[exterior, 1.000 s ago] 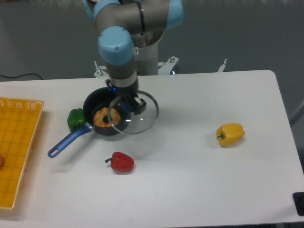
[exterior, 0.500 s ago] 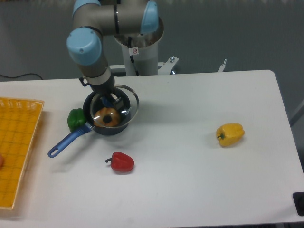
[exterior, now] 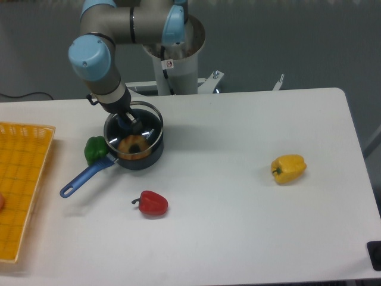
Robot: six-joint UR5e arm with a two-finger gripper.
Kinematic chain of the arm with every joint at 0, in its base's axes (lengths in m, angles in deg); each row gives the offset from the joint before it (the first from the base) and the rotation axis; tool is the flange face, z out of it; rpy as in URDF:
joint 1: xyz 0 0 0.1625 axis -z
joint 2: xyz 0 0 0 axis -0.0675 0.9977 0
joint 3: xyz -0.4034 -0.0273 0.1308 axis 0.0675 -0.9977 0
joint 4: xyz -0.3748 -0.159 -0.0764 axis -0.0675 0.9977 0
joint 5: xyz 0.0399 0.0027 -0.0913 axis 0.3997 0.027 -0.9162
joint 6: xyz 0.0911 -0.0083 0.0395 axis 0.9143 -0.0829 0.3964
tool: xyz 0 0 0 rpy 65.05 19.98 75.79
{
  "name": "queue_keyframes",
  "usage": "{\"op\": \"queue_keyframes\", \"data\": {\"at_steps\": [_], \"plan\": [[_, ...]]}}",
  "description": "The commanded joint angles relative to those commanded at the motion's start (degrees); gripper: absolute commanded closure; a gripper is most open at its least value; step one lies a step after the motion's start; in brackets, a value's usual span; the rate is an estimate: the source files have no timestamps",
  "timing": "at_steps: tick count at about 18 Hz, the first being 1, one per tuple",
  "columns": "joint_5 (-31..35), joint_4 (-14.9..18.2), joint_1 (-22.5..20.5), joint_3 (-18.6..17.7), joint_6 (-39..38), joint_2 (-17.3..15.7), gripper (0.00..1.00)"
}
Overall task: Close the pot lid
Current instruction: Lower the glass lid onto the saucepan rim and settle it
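Note:
The dark navy pot [exterior: 150, 159] stands at the table's back left, its long blue handle [exterior: 83, 177] pointing toward the front left. An orange ring-shaped item [exterior: 133, 146] lies inside it. The glass pot lid [exterior: 151, 122] with its thin metal rim hovers right over the pot, nearly lined up with its rim. My gripper [exterior: 130, 123] reaches down from above and is shut on the lid's blue knob, which is mostly hidden by the fingers.
A green pepper [exterior: 94, 149] sits against the pot's left side. A red pepper [exterior: 152, 203] lies in front of the pot, a yellow pepper [exterior: 289, 168] far to the right. A yellow basket [exterior: 24, 179] lies along the left edge.
The gripper carried the lid leftward from the pot's right side to directly above the pot. The pot and peppers stayed put.

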Motion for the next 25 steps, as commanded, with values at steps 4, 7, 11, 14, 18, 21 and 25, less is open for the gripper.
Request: {"op": "queue_keyframes", "data": {"at_steps": [4,7,11,14,18,21,25], "plan": [[0.0,-0.1,0.0,0.0,0.0,0.3,0.52],[0.2,-0.2,0.1,0.0,0.0,0.6,0.52],[0.9,-0.3,0.1,0.1,0.0,0.9,0.51],[0.9,-0.3,0.1,0.1,-0.1,0.9,0.51],[1.0,-0.4,0.1,0.5,-1.2,1.6,0.51],[1.2,-0.5,0.2,0.8,-2.0,2.6,0.51],[1.6,-1.1,1.2,0.9,-2.5,3.1,0.51]]}}
